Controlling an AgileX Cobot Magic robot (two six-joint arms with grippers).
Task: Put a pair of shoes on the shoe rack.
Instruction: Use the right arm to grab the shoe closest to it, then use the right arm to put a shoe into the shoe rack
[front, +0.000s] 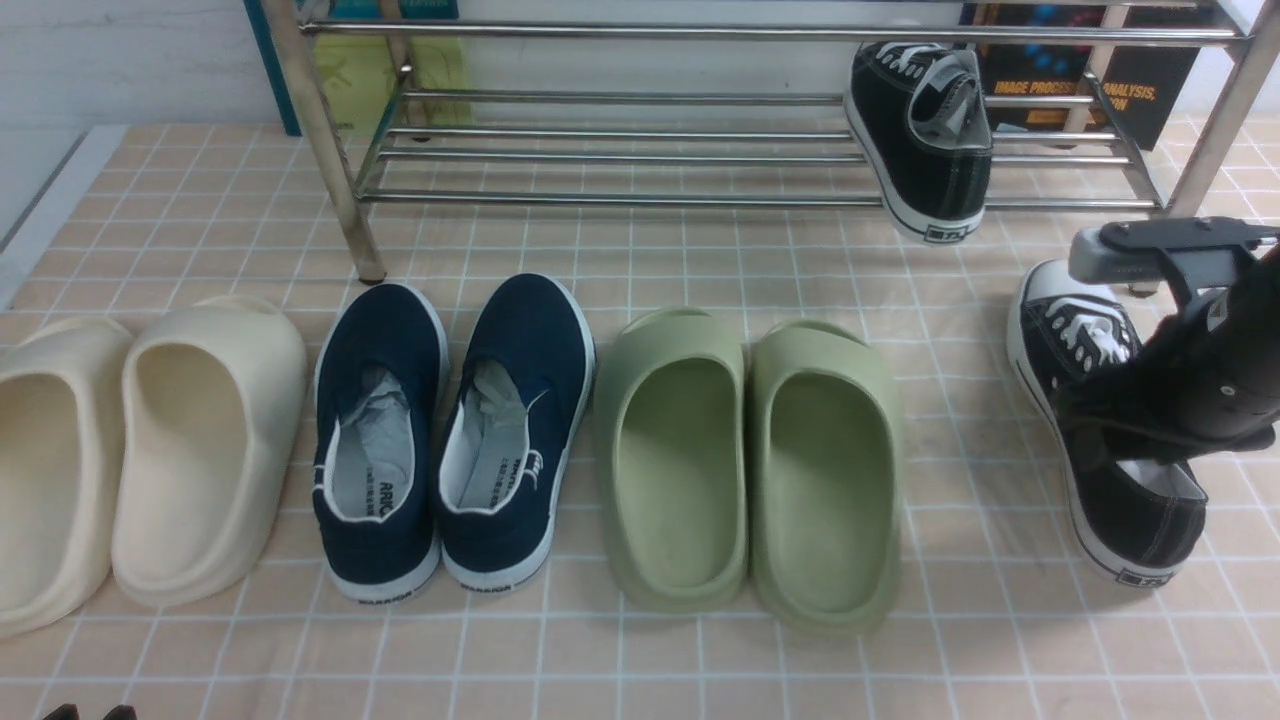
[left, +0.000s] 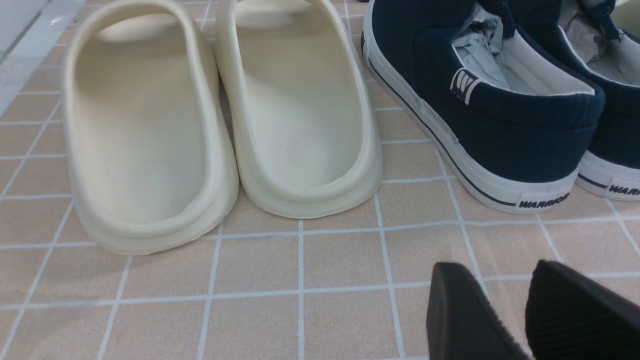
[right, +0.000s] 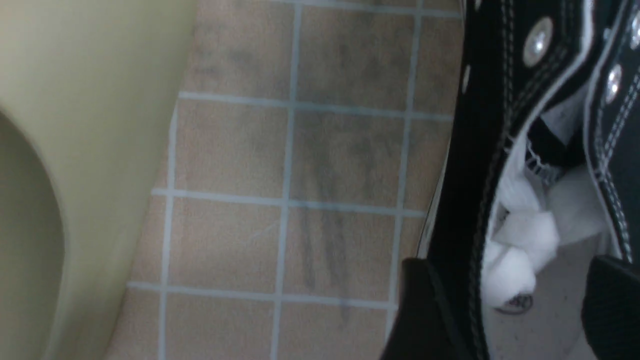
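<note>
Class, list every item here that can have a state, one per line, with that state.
far sneaker, on the shoe rack lower shelf
near sneaker, upright on the floor
right tool, open at near sneaker's collar
left tool, open, empty
navy slip-ons, on floor, paper-stuffed
green slides, on floor
cream slides, on floor

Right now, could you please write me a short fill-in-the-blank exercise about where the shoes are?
One black lace-up sneaker rests on the ___ shelf of the steel shoe rack.
The other black sneaker stands on the tiled floor beside the ___ foam slides.
The ___ gripper straddles that sneaker's side wall.
Missing words: lower; green; right.
</note>
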